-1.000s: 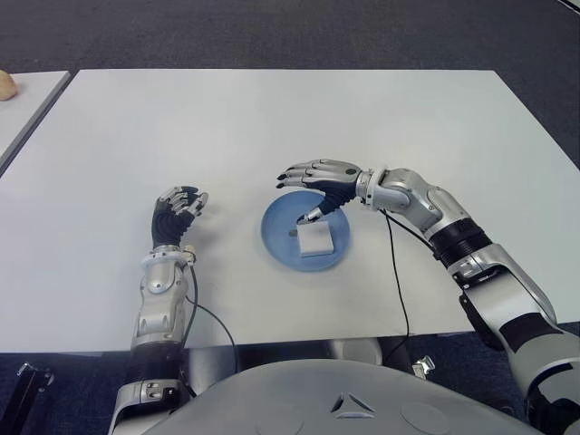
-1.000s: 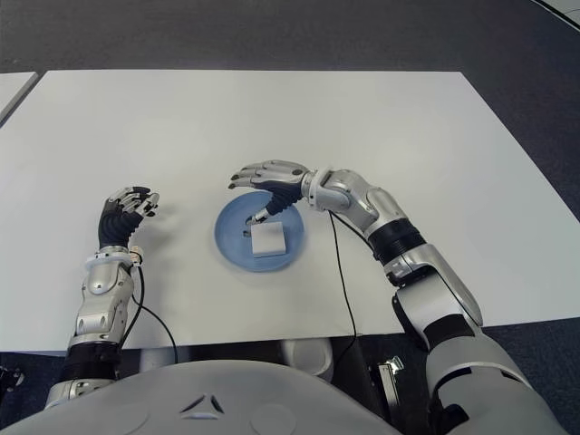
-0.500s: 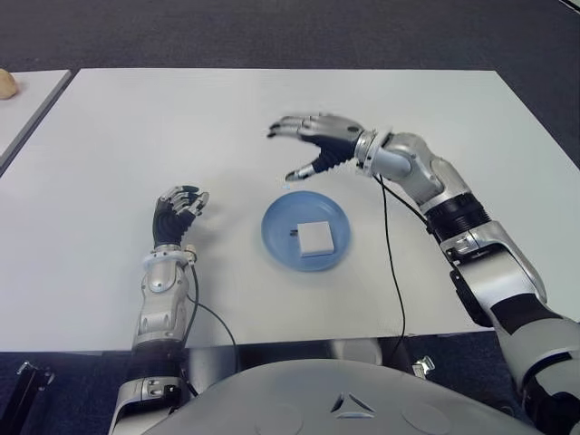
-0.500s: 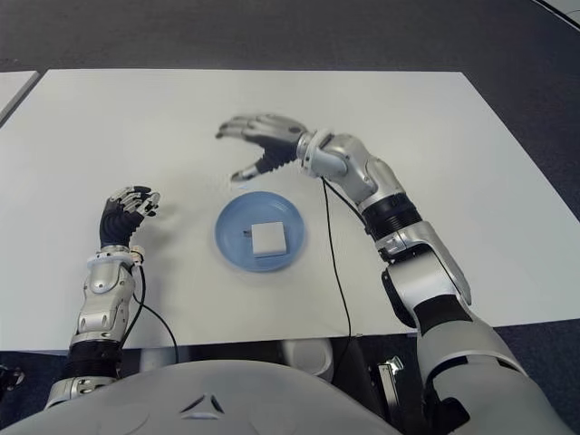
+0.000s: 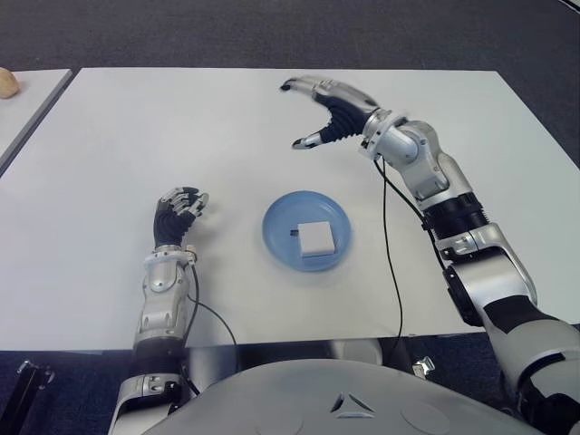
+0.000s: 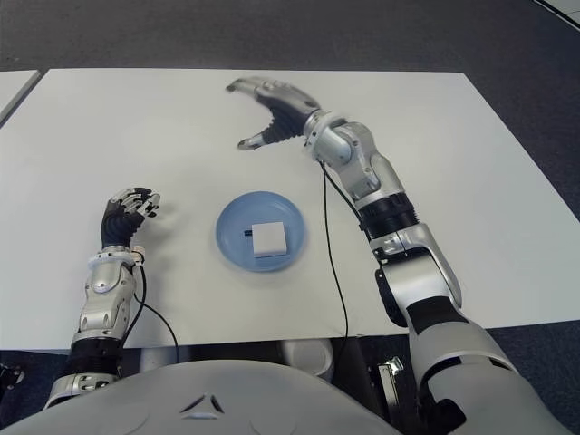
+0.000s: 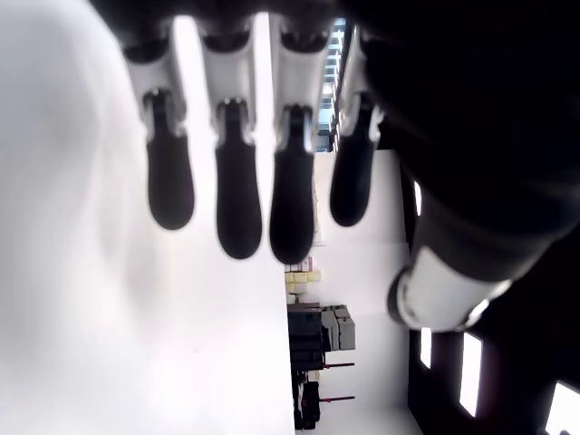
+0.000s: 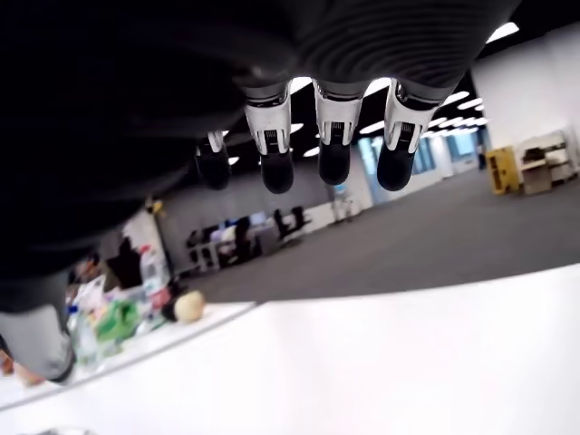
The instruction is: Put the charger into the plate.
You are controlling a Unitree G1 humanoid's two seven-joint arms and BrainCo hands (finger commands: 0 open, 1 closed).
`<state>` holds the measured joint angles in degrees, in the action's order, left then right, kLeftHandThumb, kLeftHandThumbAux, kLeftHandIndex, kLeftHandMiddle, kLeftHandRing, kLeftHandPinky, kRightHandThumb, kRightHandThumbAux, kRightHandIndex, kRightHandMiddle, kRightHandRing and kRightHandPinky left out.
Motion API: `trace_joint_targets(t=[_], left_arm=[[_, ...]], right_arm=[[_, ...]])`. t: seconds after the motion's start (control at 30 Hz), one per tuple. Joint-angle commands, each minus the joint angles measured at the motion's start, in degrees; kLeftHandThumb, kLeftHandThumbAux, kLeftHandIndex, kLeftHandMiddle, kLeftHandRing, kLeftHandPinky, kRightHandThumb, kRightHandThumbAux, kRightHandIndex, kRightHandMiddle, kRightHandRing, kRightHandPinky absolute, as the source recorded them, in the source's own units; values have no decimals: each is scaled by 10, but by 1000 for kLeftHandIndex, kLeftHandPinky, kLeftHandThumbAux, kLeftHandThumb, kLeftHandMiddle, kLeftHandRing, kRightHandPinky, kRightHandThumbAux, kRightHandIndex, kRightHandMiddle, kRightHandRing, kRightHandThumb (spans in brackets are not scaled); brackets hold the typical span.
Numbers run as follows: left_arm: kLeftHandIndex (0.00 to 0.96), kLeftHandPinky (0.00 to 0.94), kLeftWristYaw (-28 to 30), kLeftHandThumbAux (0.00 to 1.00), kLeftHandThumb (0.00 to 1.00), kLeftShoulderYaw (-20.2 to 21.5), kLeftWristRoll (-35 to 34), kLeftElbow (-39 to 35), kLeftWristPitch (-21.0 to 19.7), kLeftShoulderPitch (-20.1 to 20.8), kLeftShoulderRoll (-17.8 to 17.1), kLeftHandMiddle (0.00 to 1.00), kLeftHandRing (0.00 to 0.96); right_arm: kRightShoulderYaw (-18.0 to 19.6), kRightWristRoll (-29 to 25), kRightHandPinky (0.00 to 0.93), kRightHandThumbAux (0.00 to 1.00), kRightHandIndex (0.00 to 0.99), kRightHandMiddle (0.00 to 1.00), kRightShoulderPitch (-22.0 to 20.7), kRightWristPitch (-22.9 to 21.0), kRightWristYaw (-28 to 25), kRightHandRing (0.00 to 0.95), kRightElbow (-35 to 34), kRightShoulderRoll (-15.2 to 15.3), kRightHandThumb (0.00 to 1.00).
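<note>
Now the charger (image 5: 315,237) lies in the plate (image 5: 275,236), well apart from the empty, spread right robot hand (image 5: 328,111).

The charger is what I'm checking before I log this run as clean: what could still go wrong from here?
Little, I'd judge. The charger lies flat inside the blue plate, and the right hand is open, raised over the table beyond the plate. One risk: the right arm's black cable hangs close by the plate's right rim, so a low retreat might nudge it. The left hand shows left of the plate.
</note>
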<state>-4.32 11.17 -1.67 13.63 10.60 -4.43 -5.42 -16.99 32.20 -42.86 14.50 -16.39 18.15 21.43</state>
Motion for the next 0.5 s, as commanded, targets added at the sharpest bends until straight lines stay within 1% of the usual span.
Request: trace_joint_targets(t=[0.03,0.1,0.2,0.27,0.37,0.4,0.43,0.47,0.5], left_arm=[[429,515,-1,722,703,1,-1,10,5,4,1,520,523],[429,514,-1,722,703,0,0,8,7,4,2,523,524],[429,508,-1,721,703,-1,0,9,7,4,2,526,524],[429,510,0,721,704,-1,1,8,6,4,2,527,524],[429,513,0,721,705,-1,-1,9,8,4,2,527,523],[429,513,1,721,705,0,-3,11,12,5,3,527,523],[430,515,2,721,705,0,-5,12,14,5,4,529,526],[430,515,2,721,705,1,-6,13,16,6,5,529,527],[430,517,3,721,705,1,-7,14,17,7,4,531,530]], right_arm=[[39,-10,57,636,0,0,77,-66,52,0,-46,-18,143],[50,-15,85,644,0,0,99,-73,80,0,-47,-27,169],[66,-19,112,656,7,8,158,-75,146,8,-68,-54,205],[77,-24,147,675,30,40,185,-69,179,43,-72,-64,241],[88,-36,211,715,67,105,204,-58,206,113,-64,-73,284],[95,-49,219,721,72,114,212,-48,221,122,-52,-83,290],[101,-59,253,756,96,172,218,-40,232,171,-44,-90,329],[106,-71,265,768,104,193,223,-29,243,188,-35,-97,345],[110,-78,289,798,125,241,225,-22,251,224,-29,-102,387]])
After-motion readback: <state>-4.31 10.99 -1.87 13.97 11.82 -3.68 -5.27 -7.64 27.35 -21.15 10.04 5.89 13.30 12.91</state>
